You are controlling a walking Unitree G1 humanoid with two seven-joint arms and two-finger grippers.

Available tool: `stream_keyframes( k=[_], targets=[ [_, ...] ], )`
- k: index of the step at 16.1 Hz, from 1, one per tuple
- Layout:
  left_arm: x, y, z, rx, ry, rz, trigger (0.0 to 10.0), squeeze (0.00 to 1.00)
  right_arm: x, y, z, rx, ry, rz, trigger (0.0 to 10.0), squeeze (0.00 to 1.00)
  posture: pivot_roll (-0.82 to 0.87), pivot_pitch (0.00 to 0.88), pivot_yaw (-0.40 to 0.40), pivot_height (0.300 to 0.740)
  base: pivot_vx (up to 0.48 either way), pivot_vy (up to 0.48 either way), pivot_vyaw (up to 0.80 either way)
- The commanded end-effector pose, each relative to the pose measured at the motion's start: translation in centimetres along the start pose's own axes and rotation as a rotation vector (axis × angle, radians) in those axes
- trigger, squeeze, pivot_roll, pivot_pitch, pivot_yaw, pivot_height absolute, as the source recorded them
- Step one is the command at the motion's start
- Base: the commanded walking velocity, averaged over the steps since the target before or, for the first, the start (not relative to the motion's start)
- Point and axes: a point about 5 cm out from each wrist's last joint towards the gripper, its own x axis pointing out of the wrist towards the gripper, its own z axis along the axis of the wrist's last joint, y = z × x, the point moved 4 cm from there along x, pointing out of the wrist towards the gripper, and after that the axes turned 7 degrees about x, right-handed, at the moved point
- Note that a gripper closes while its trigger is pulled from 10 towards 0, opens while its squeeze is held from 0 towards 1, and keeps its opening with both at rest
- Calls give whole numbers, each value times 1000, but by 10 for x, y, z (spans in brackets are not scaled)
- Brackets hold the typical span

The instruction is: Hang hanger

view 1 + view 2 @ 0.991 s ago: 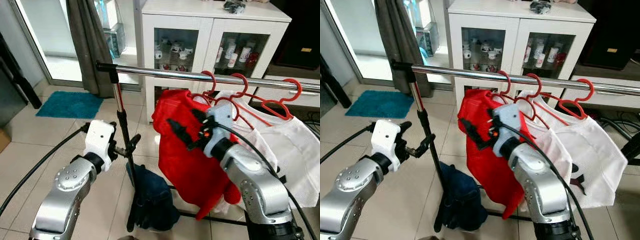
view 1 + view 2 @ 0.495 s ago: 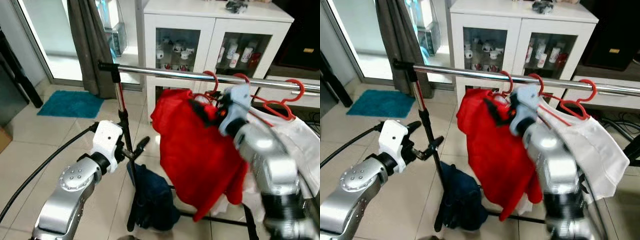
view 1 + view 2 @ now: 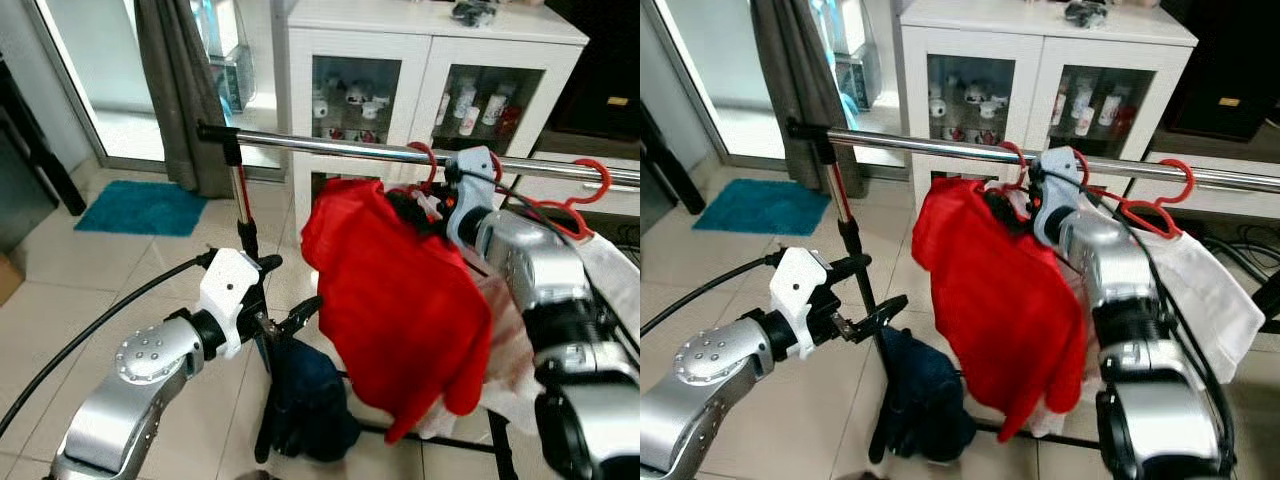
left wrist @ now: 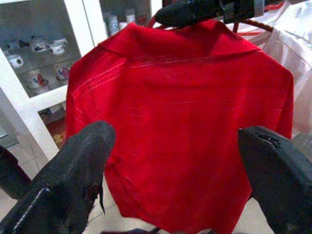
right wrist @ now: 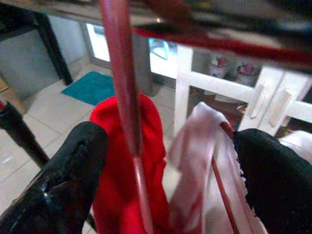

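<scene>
now the right gripper (image 3: 425, 205), fingers apart, straddles the red hanger (image 5: 122, 97).

No legible text, labels, brands or numbers are found in any view. Mugs (image 3: 345, 97) behind the glass doors of the white cabinet (image 3: 430, 40), at 12 o'clock, carry prints too small to be read.
</scene>
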Motion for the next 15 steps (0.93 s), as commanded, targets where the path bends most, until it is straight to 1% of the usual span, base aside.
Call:
stream_keyframes(
  k=[1,2,3,5,8,9,13,15],
  targets=[
    [-3,-3,1,7,3,-16,10000,0,-2,-5,2,0,4,7,7216,0,-29,0,4,740,0,0,0],
    [-3,-3,1,7,5,-18,10000,0,-2,-5,3,10,5,9,3843,0,-29,0,4,740,0,0,0],
    [-3,-5,1,8,6,-30,10000,0,0,-7,1,27,32,21,0,0,-28,0,3,740,0,0,0],
    [-2,-6,2,9,6,-45,10000,0,4,-10,-3,36,64,28,0,0,-30,0,7,740,0,0,0],
    [-1,-5,2,19,7,-52,10000,0,7,-12,-1,103,46,32,0,0,-29,0,8,740,0,0,0],
    [-1,-5,2,20,9,-53,10000,0,8,-12,-1,109,47,35,0,0,-29,0,9,740,0,0,0],
    [-2,-7,1,24,18,-68,10000,0,12,-7,-9,96,80,68,0,0,-25,0,10,740,0,0,0],
    [-2,-8,1,28,23,-80,10000,0,12,-1,-10,81,88,116,0,0,-25,0,10,740,0,0,0]
  ],
)
